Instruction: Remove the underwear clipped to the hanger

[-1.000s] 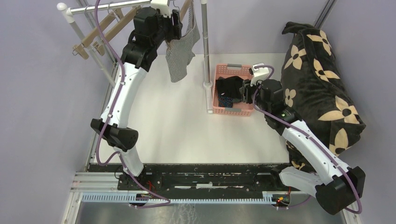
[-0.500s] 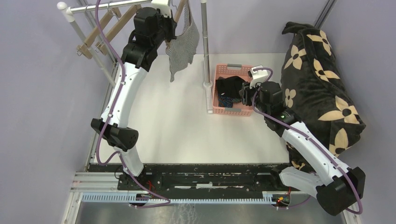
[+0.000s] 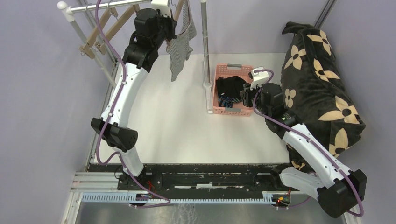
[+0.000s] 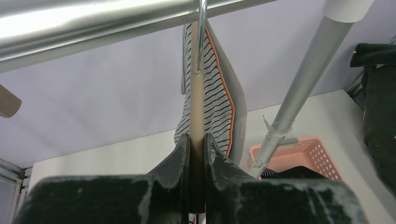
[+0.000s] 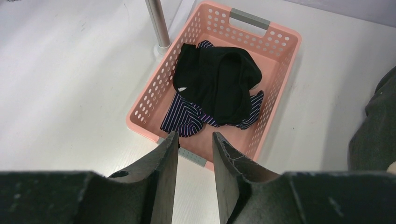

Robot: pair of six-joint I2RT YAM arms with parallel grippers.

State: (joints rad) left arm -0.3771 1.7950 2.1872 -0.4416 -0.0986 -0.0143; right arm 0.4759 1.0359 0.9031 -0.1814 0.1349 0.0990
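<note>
Grey-and-white striped underwear [image 3: 179,51] [image 4: 215,105] hangs from a wooden hanger [image 3: 179,11] [image 4: 196,107] on the metal rail [image 4: 93,18]. My left gripper [image 3: 173,27] [image 4: 196,136] is shut on the hanger's wooden bar, just below the wire hook. Plain black underwear [image 5: 219,86] lies on navy striped underwear [image 5: 184,119] in the pink basket [image 3: 218,71] [image 5: 148,102]. Just near of the basket, my right gripper [image 3: 243,93] [image 5: 195,134] hovers open with nothing between its fingers.
A vertical rack pole [image 3: 204,42] [image 4: 299,93] stands between the hanger and the basket. Two bare wooden hangers [image 3: 100,35] hang at the rail's left end. A large black cushion with tan flowers [image 3: 322,84] fills the right side.
My left gripper has shut on the hanger bar. The hanger and striped underwear have swung slightly left. The right gripper has stayed almost still near the basket.
</note>
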